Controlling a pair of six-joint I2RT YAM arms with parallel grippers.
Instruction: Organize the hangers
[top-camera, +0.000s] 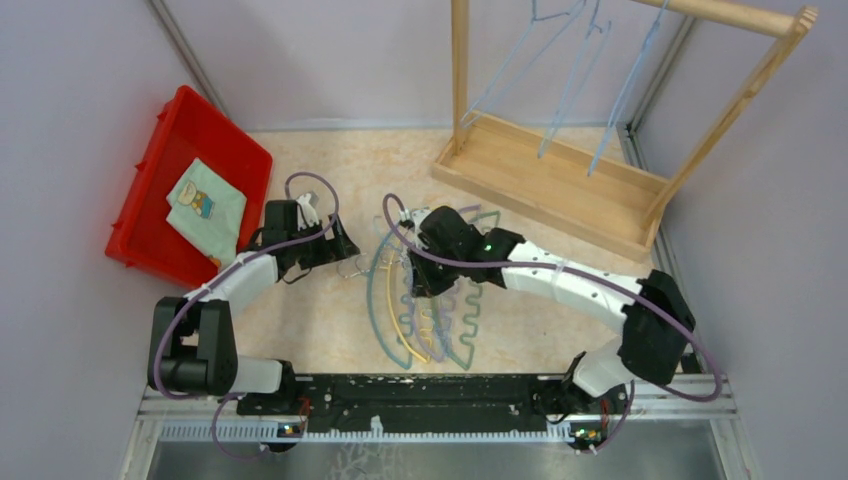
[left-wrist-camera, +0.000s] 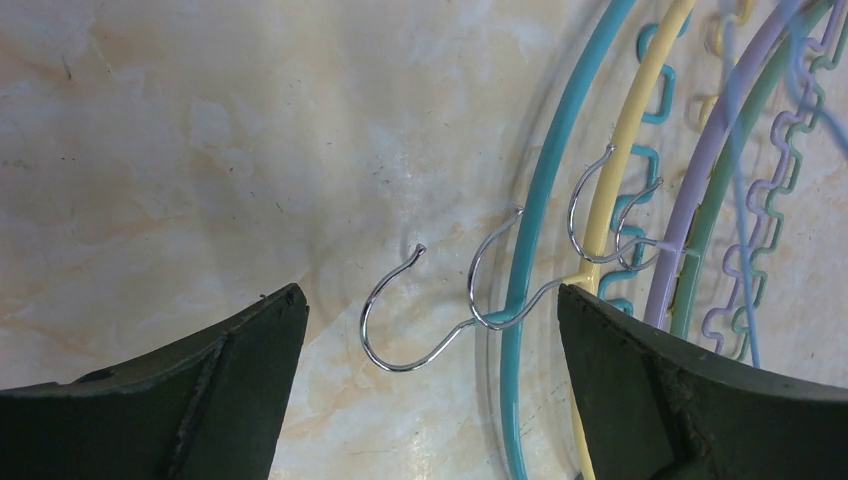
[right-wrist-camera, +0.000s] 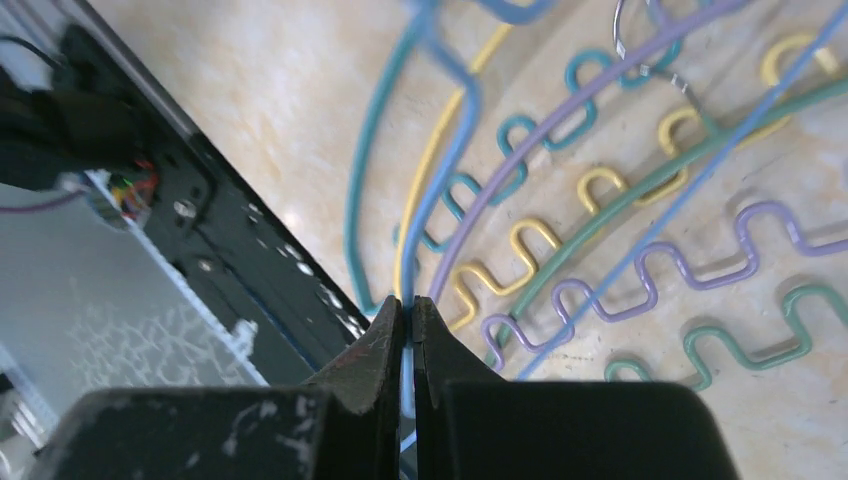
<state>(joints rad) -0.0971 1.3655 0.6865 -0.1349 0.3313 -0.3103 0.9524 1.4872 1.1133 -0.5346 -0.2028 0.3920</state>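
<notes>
Arched plastic hangers lie stacked on the table (top-camera: 440, 325): blue (left-wrist-camera: 527, 250), yellow (left-wrist-camera: 625, 140), purple (left-wrist-camera: 700, 170) and green (left-wrist-camera: 738, 150). Their metal hooks (left-wrist-camera: 400, 330) point left. My left gripper (top-camera: 343, 250) is open and empty, and the hooks and the blue hanger's top lie between its jaws (left-wrist-camera: 430, 300). My right gripper (top-camera: 420, 285) is over the pile and is shut on a thin light-blue wire hanger (right-wrist-camera: 455, 140), which runs up from between its fingers (right-wrist-camera: 410, 312). Three more light-blue wire hangers (top-camera: 572, 75) hang on the wooden rack.
The wooden rack (top-camera: 560, 185) stands at the back right, with a tray base and a top rail. A red bin (top-camera: 160, 150) holding a folded cloth (top-camera: 205, 205) sits at the left. The black rail of the arm bases (top-camera: 420, 390) runs along the near edge.
</notes>
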